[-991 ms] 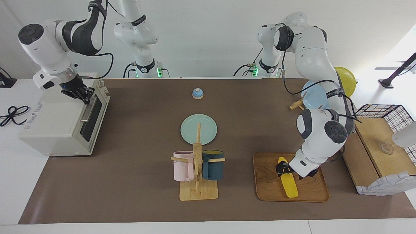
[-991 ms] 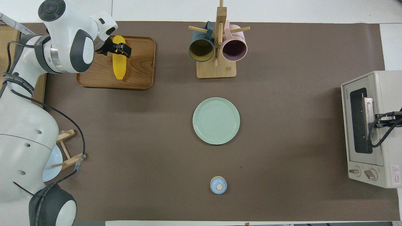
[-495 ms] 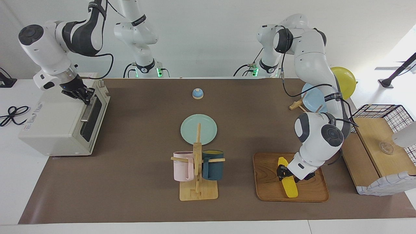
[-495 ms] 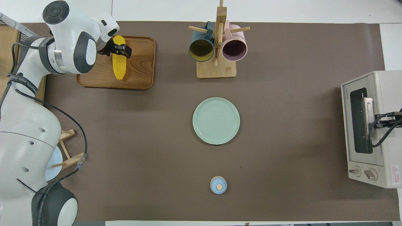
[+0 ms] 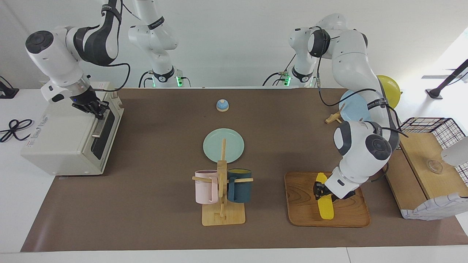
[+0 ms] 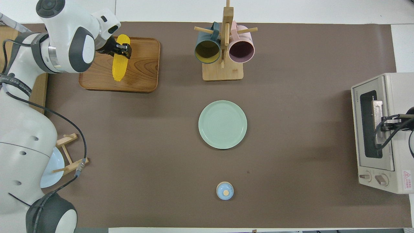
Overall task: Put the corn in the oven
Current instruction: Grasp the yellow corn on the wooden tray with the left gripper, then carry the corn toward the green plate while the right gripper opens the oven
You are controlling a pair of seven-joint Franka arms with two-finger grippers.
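The yellow corn (image 5: 324,207) lies lengthwise on a wooden tray (image 5: 299,213) at the left arm's end of the table. My left gripper (image 5: 319,190) is shut across the cob near one end; in the overhead view the gripper (image 6: 121,50) crosses the corn (image 6: 117,70) over the tray (image 6: 145,72). The cream-white oven (image 5: 60,142) stands at the right arm's end, its door closed. My right gripper (image 5: 96,110) is at the middle of the door's metal bar handle (image 5: 98,127). In the overhead view it (image 6: 385,124) sits over the handle (image 6: 377,108) of the oven (image 6: 399,94).
A green plate (image 5: 234,143) lies mid-table. A wooden mug rack (image 5: 222,204) with a pink and a dark blue mug stands farther from the robots. A small blue bell (image 5: 222,105) sits near the robots. A wooden box (image 5: 420,157) and a wire basket flank the tray.
The left gripper closed on the corn, and the cob has turned slightly on the tray with it. The right gripper has shifted a little along the oven's handle.
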